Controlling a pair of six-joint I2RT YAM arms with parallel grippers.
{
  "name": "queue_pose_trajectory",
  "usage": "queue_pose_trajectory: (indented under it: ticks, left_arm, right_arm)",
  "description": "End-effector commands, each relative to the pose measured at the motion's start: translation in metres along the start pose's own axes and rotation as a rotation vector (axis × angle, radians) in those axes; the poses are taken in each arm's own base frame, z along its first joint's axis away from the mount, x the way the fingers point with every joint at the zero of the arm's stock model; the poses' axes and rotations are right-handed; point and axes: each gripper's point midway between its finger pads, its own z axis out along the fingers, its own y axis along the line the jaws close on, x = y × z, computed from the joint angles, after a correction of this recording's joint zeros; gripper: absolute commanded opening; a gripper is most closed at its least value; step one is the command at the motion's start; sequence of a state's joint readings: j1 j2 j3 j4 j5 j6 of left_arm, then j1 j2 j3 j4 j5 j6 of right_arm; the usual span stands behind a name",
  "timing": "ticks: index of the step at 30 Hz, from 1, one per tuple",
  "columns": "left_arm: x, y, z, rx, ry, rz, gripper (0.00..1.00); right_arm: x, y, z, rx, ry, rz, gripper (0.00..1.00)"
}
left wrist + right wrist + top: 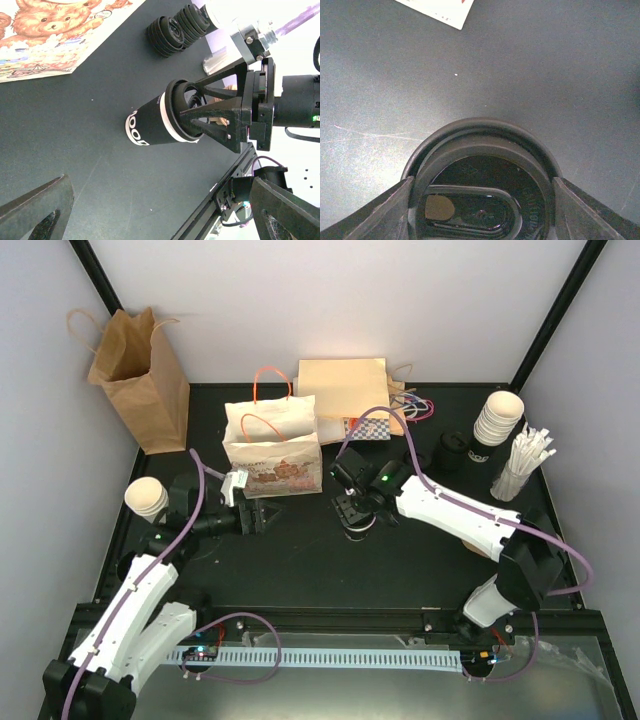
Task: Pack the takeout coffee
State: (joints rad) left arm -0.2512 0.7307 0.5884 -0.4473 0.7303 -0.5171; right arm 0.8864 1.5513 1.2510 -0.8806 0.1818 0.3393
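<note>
Packing is at its first step: the coffee (150, 125) stands upright on the counter (300, 570), lid on, outside every bag. You have the right gripper (482, 215) down over its top, one finger at each side of the black lid. As far as the wrist view shows, both are pressed against it, so I judge it a grip at a fairly wide span, with no lift yet. Your left gripper (262, 518) is spread fully and holds nothing; it points at the coffee from the side, apart from it. The bear bag (272, 455) stands just behind, nearest of the bags. Left for you: raise the coffee, carry it over a bag mouth and lower it in upright.
</note>
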Motion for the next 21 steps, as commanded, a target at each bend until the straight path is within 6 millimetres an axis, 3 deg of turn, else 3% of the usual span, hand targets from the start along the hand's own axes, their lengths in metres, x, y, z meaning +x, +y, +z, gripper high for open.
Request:
queue_pose_trajectory:
  ticks: [1,9,21]
  left_arm:
    - [0.000,-0.004,0.002,0.021,0.003,0.026,0.99]
    - [0.001,-0.003,0.003,0.021,0.010,0.023,0.99]
    - [0.002,-0.003,0.004,0.024,0.016,0.021,0.99]
  right_arm:
    - [0.001,-0.002,0.011,0.046,0.013,-0.021,0.70]
    - [0.007,-0.002,0.017,0.058,0.037,-0.028,0.70]
    - [-0.001,-0.007,-0.004,0.090,0.013,-0.040,0.70]
